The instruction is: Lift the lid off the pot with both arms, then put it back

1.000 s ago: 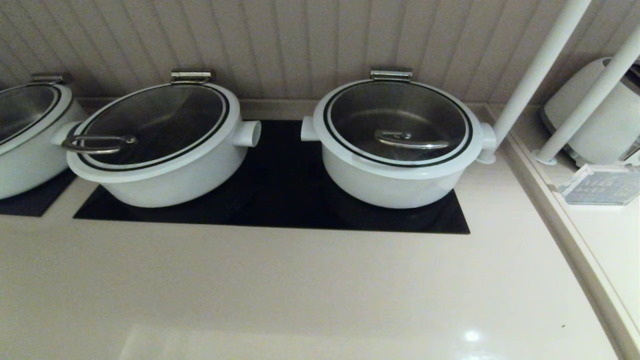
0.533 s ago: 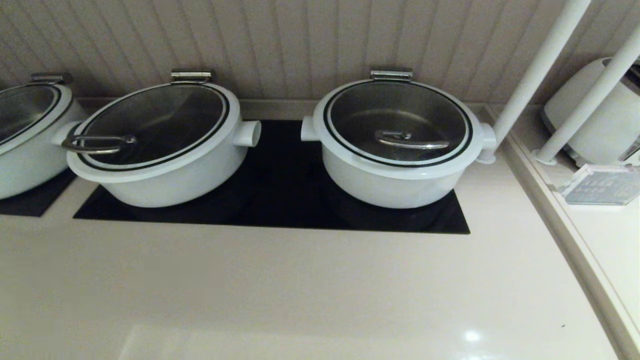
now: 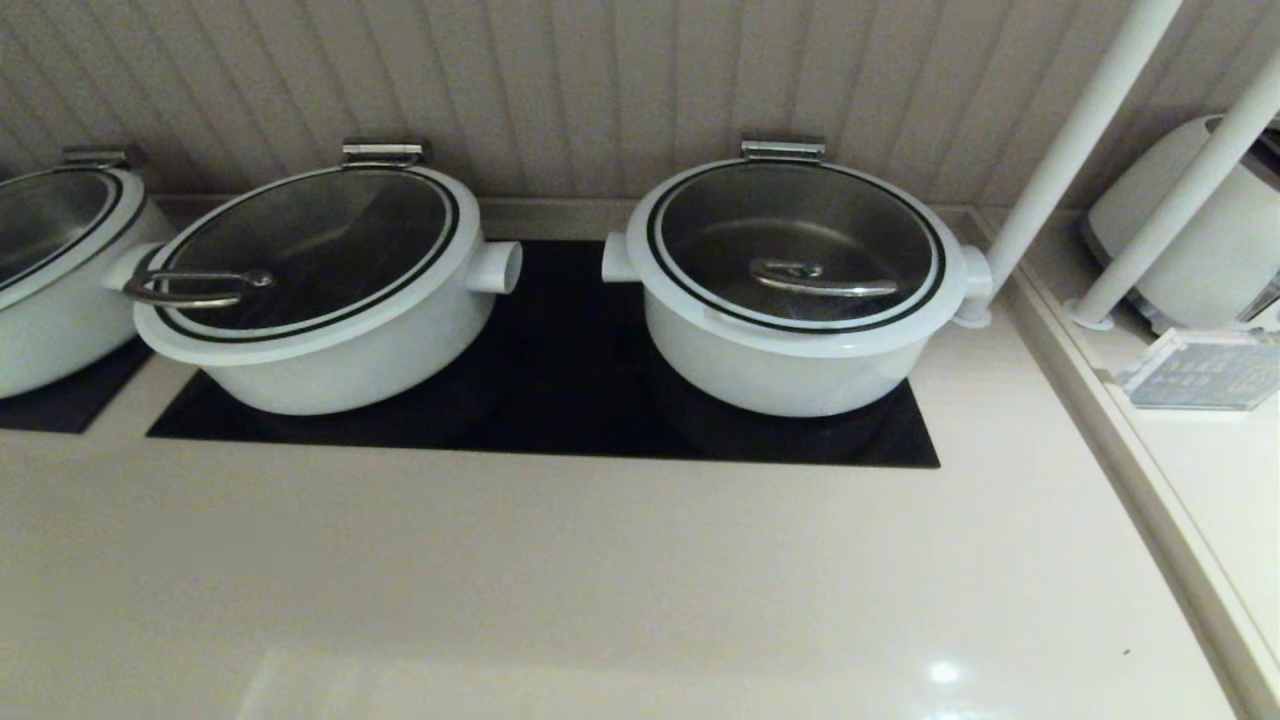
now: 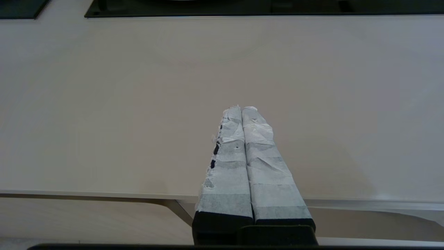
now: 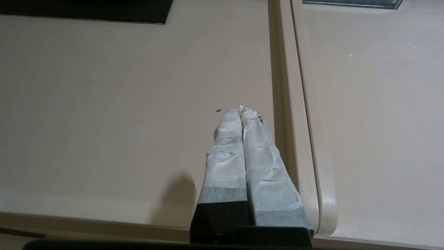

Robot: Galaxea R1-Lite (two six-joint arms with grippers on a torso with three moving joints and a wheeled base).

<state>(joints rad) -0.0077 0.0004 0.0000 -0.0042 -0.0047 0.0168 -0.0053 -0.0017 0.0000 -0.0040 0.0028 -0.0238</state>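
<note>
The pot (image 3: 790, 375) is wide, shallow and white and stands on the right of the black cooktop (image 3: 560, 400). The lid (image 3: 795, 245) lies shut on it, glass with a white rim and black ring, its curved steel bar handle (image 3: 822, 279) inside the glass and a steel hinge (image 3: 783, 149) at the back. Neither arm shows in the head view. My left gripper (image 4: 241, 108) is shut and empty above the beige counter near its front edge. My right gripper (image 5: 240, 109) is shut and empty above the counter beside a raised divider (image 5: 295, 114).
A similar white pot (image 3: 330, 350) with a loop handle (image 3: 190, 288) overhanging its rim stands on the cooktop's left. A third pot (image 3: 50, 270) is at the far left. Two white poles (image 3: 1070, 150), a white appliance (image 3: 1190, 240) and a clear sign holder (image 3: 1195, 370) are at the right.
</note>
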